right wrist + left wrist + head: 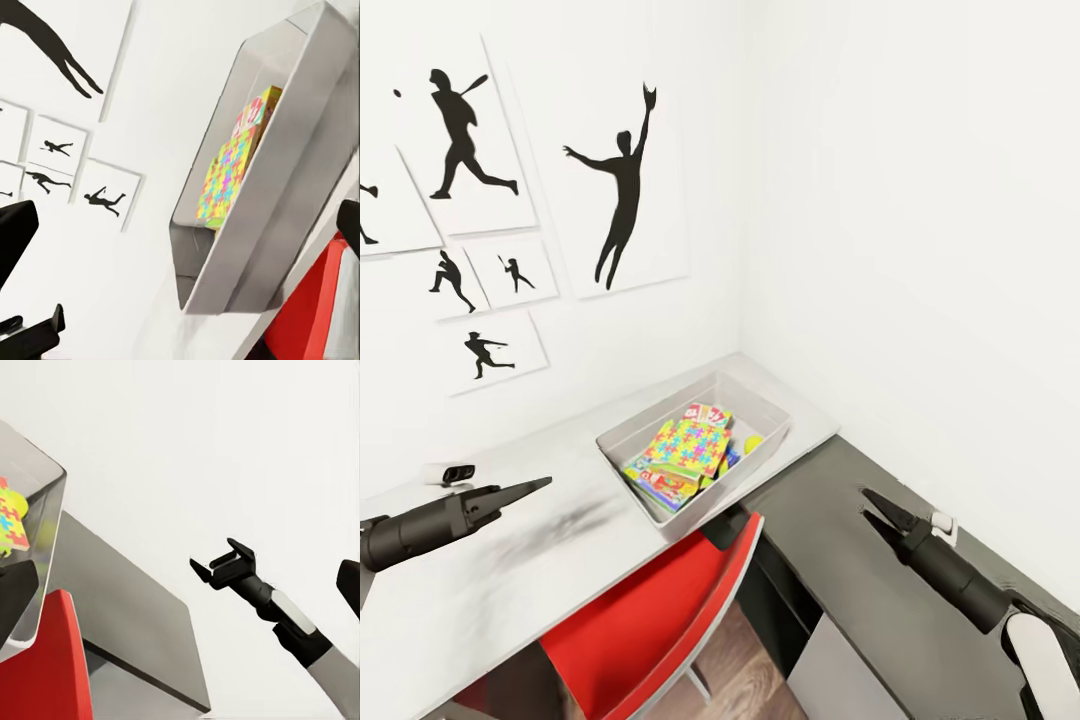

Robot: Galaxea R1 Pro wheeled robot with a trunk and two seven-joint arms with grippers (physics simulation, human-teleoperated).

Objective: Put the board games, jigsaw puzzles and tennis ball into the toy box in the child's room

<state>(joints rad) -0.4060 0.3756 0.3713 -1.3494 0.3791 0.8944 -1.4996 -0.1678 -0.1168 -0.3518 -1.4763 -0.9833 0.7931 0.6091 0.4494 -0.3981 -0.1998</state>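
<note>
Toy box (775,428) near the table's (560,560) corner, walls behind and right. We count inside one jigsaw puzzle (685,448) on top, one tennis ball (754,444), game boxes beneath uncountable. Left gripper (545,484) over bare tabletop, fingers wide apart; right gripper (875,508) over the dark section, parted; both empty.

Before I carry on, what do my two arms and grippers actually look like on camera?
Both match: the left gripper and right gripper are matte black with slim, tapering fingers on a dark cylindrical wrist. The right arm widens into a glossy white shell behind its black wrist. The left wrist view shows the right gripper's blocky black fingers. I see no loose cables or markings.
</note>
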